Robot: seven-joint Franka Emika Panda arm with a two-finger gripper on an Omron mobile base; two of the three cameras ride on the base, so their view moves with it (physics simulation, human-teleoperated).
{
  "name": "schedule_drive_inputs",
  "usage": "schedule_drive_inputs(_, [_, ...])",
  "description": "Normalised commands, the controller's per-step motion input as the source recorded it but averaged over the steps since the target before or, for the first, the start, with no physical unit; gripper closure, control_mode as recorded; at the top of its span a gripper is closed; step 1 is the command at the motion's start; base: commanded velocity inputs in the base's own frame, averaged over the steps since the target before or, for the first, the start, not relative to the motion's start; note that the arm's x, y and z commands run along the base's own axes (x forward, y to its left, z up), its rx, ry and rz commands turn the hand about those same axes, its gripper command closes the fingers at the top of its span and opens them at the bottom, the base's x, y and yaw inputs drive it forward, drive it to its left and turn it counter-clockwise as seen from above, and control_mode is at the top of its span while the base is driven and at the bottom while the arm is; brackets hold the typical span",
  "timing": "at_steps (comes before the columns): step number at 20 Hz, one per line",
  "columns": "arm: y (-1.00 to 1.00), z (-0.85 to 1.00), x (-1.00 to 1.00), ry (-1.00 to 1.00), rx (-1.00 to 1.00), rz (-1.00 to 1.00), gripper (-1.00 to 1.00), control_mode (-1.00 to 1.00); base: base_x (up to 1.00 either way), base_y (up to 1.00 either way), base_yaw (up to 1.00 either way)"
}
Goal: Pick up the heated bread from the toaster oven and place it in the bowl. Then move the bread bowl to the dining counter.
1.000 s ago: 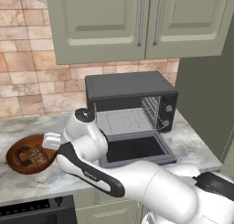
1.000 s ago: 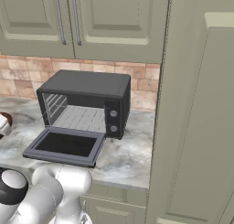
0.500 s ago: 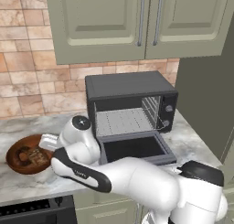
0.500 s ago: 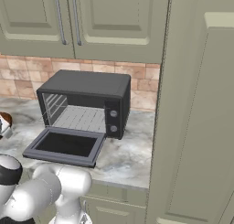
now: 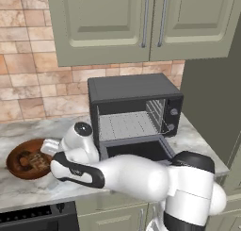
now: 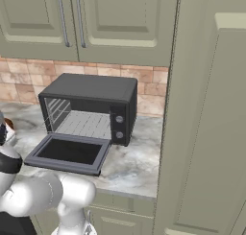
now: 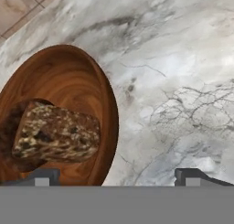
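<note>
Where the marble counter (image 5: 33, 197) runs along under the brick wall (image 5: 37, 70) and the green wall cabinets (image 5: 141, 22), the toaster oven (image 5: 134, 107) stands towards the counter's right end, its back near the wall. Its glass door (image 6: 69, 153) hangs down flat over the counter's front part, and the wire rack (image 5: 127, 125) inside is bare. The knobs (image 6: 118, 126) sit on the oven's right side. A tall green cabinet (image 6: 206, 133) closes off the counter's right end.

The white arm (image 5: 127, 176) reaches leftward across the front of the counter, its hand lying just beside the bowl. The bowl (image 5: 29, 158) sits on the counter towards its left end, about midway between the wall and the front edge and well apart from the oven. It is round, shallow and reddish-brown with a glossy grain. In the hand view the bowl (image 7: 64, 109) takes up the left part, over veined marble.

The heated bread (image 7: 57, 134) lies inside the bowl, a mottled tan-topped chunk resting on the bowl's floor; from the left base view it shows as a dark lump (image 5: 33, 160).

The gripper (image 7: 116, 176) has its jaws spread wide and empty, one tip over the bowl, the other over bare marble.
</note>
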Motion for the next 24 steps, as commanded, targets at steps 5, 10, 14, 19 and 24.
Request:
schedule_drive_inputs(5, [0.15, -0.24, 0.19, 0.0, 0.01, 0.0, -1.0, -1.0, 0.0, 0.0, 0.0])
schedule_drive_inputs(10, [0.31, -0.22, 0.26, 0.0, 0.0, 0.0, -1.0, -1.0, 0.0, 0.0, 0.0])
schedule_drive_inputs(14, [0.37, -0.04, 0.26, 0.03, 0.0, 0.0, -1.0, -1.0, 0.0, 0.0, 0.0])
schedule_drive_inputs(19, [0.08, -0.01, 0.02, 0.04, 0.0, 0.0, 1.0, -1.0, 0.0, 0.0, 0.0])
schedule_drive_inputs(24, [0.0, 0.0, 0.0, 0.0, 0.0, 0.0, 1.0, -1.0, 0.0, 0.0, 0.0])
